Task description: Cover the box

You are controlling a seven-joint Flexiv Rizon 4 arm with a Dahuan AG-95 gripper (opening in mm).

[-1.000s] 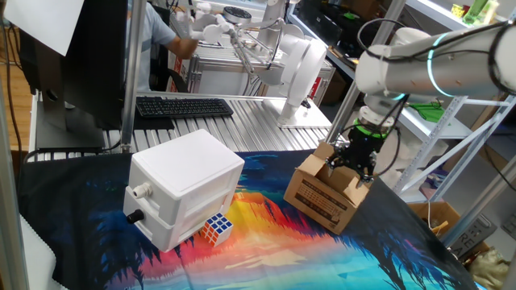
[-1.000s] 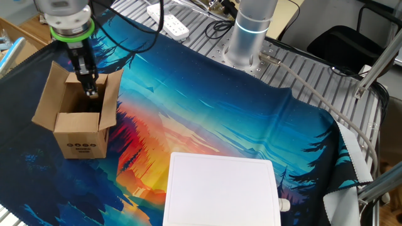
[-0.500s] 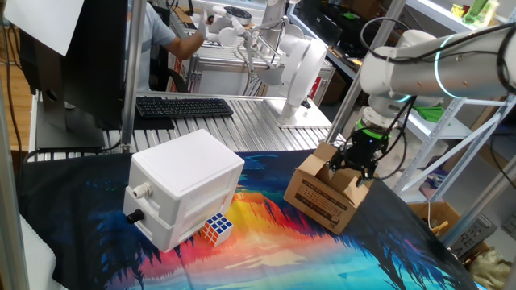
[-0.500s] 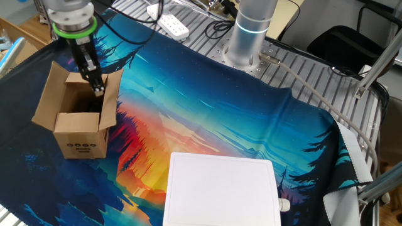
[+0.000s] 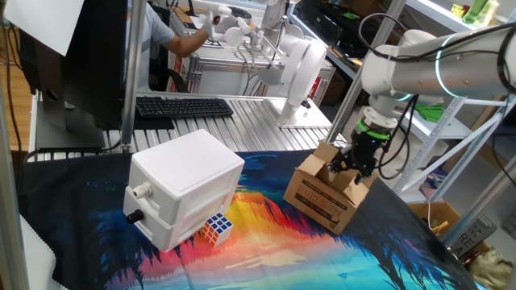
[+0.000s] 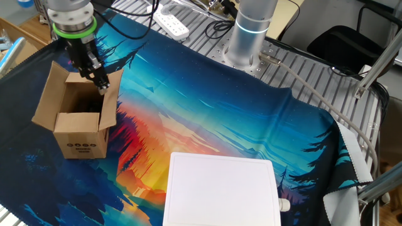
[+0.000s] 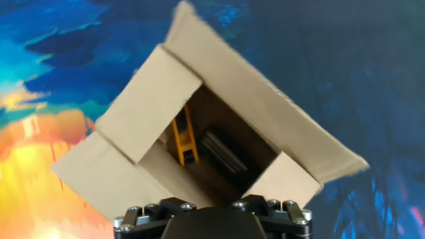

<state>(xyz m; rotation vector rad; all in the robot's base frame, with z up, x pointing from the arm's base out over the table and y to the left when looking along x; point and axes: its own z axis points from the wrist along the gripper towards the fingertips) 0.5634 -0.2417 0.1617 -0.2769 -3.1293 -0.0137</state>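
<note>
**Open carton, fingers at its rim**

Fingers (image 6: 100, 83): tips show apart in one fixed view and lie below the frame edge in the hand view; they are open.

Box (image 5: 329, 189): brown carton directly beneath the fingers, flaps splayed outward, mouth upward, printed side turned away from them. Interior shadowed; a yellow object (image 7: 185, 138) and a dark object (image 7: 224, 153) show dimly.

White plastic box (image 5: 184, 185) and cube (image 5: 216, 228): well apart from the fingers, across open patterned cloth (image 6: 207, 119) on the bench.
</note>
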